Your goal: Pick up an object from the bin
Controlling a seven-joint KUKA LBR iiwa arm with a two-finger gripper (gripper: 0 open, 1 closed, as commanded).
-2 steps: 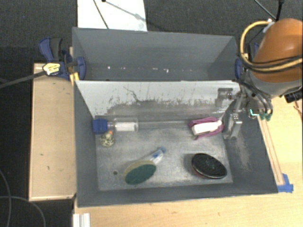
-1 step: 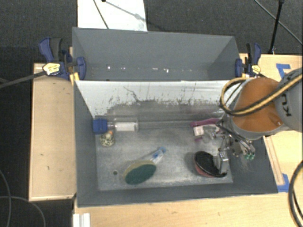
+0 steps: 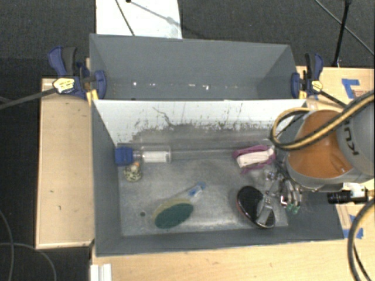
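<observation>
My gripper [image 3: 274,196] hangs low at the bin's right side, under the arm's orange cover. It sits right over the right edge of a black, shiny oval thing [image 3: 252,205] on the floor near the front wall. Whether it touches that thing I cannot tell. Just behind the gripper lies a pink and white flat object [image 3: 254,156], partly hidden by the arm.
A green oval scrubber with a pale blue handle [image 3: 174,211] lies front centre. A clear tube with a blue cap [image 3: 143,155] rests by the left wall, with a small mottled ball [image 3: 133,171] in front of it. The arm covers the bin's right wall.
</observation>
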